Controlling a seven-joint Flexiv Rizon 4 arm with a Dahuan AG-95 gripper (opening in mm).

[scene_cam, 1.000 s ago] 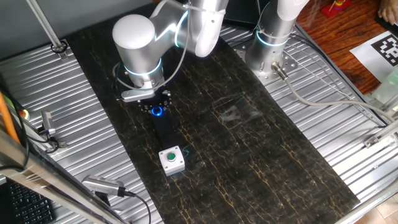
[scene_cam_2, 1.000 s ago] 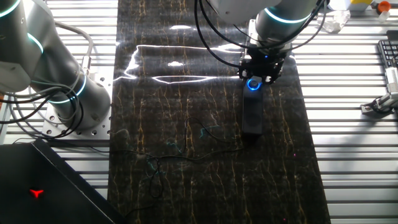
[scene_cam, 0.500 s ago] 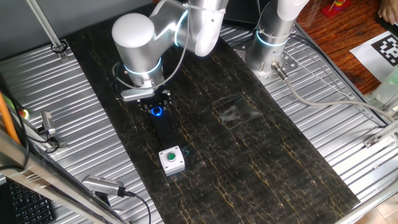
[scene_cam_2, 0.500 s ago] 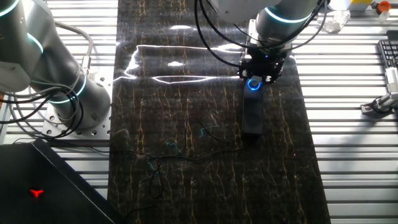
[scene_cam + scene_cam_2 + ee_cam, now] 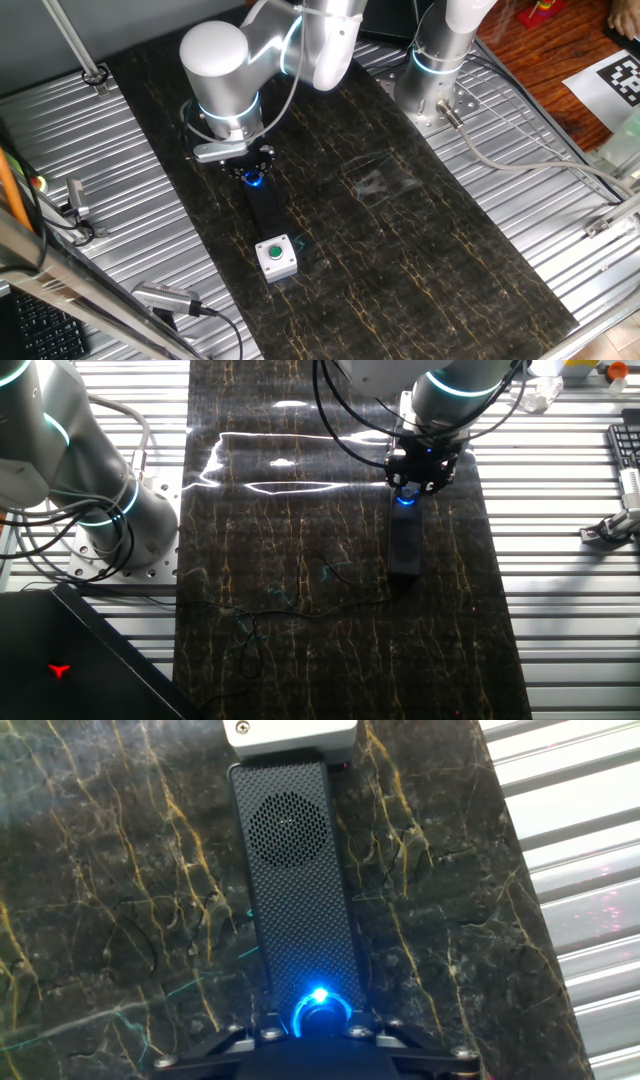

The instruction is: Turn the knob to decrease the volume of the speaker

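Note:
The speaker (image 5: 300, 890) is a long black mesh bar lying on the dark marbled mat; it also shows in one fixed view (image 5: 266, 210) and in the other fixed view (image 5: 405, 545). The knob (image 5: 322, 1014), black with a glowing blue ring, sits at the speaker's near end. My gripper (image 5: 318, 1032) is right down on it, with a finger close against each side of the knob. In the fixed views the gripper (image 5: 250, 168) (image 5: 412, 478) covers most of the knob, and only a patch of blue glow shows under it.
A small white box with a green button (image 5: 276, 256) stands at the speaker's far end; its edge shows in the hand view (image 5: 290, 735). Ribbed metal table surface lies beside the mat (image 5: 580, 840). A second grey arm base (image 5: 90, 500) stands to the left.
In the other fixed view the blue ring was plainly visible under the gripper; now it is mostly covered and only a small glow remains. The arm has barely shifted.

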